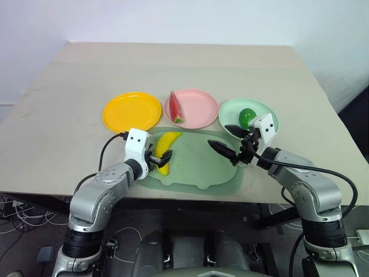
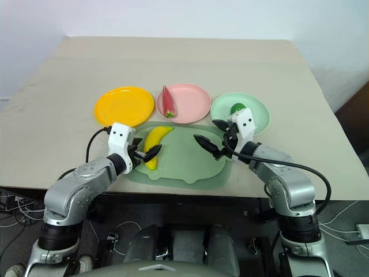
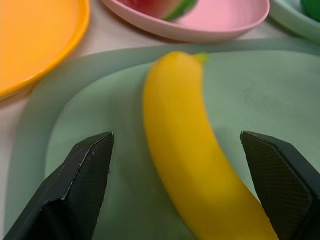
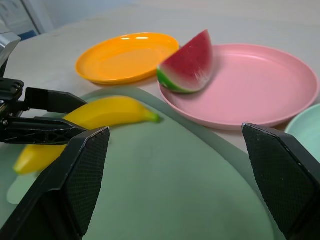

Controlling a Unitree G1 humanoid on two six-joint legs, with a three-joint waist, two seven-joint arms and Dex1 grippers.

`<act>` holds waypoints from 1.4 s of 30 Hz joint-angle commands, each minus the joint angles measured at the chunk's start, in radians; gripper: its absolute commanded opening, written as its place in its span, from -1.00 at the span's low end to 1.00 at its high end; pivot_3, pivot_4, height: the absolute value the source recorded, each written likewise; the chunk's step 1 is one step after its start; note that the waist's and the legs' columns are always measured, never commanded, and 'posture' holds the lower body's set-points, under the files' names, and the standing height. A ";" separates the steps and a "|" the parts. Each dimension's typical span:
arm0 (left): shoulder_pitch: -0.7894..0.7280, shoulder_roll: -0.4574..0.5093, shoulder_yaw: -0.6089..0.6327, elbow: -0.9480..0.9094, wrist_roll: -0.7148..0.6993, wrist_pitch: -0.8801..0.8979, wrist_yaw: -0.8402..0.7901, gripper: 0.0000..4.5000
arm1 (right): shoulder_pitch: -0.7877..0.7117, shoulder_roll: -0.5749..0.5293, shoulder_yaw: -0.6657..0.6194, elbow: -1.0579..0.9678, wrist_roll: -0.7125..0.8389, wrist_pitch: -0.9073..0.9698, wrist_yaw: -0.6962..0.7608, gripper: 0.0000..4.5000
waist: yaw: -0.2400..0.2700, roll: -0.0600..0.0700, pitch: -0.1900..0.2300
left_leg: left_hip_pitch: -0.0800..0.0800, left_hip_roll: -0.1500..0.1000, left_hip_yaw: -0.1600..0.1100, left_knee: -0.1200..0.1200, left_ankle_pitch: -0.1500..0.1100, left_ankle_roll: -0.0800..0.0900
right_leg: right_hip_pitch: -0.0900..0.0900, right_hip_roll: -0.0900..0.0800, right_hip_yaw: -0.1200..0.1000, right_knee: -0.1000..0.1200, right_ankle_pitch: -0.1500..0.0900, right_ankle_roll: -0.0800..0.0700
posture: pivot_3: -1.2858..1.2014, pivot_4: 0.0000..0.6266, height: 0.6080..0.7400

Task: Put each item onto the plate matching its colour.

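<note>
The yellow banana lies on a pale-green mat. My left gripper is open, one black finger on each side of the banana's near end; in the left wrist view a gap shows between the fingers and the banana. The yellow plate beyond it is bare. A red watermelon wedge stands on the pink plate. The round dark-green fruit sits on the mint-green plate. My right gripper hangs open over the mat's right part, holding nothing.
The three plates stand in a row just behind the mat on a beige table. The mat's front edge lies close to the table's near edge. Bare tabletop stretches behind the plates and to both sides.
</note>
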 commanded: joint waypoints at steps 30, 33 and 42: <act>-0.195 0.058 0.350 0.226 0.019 -0.197 0.066 -0.27 | -0.131 0.056 0.090 0.116 -0.047 -0.079 -0.001 1.00 | 0.001 -0.002 0.001 | 0.000 -0.001 0.000 0.000 0.001 -0.001 | 0.001 0.000 -0.001 0.000 0.000 0.000 | 0.03 -0.52 0.32; -0.256 0.073 0.320 0.356 0.077 -0.248 0.063 -0.27 | -0.146 0.066 0.094 0.132 -0.055 -0.081 -0.004 1.00 | 0.001 -0.003 0.002 | 0.000 -0.001 0.000 0.000 0.001 -0.001 | 0.001 0.000 -0.001 0.000 0.000 0.000 | 0.03 -0.52 0.32; -0.448 0.065 0.224 0.784 0.194 -0.431 -0.001 -0.27 | -0.176 0.094 0.114 0.166 -0.087 -0.081 -0.025 1.00 | -0.002 -0.003 0.002 | 0.000 -0.001 0.000 0.000 0.001 -0.001 | 0.000 0.000 -0.001 0.000 0.000 0.000 | 0.03 -0.52 0.32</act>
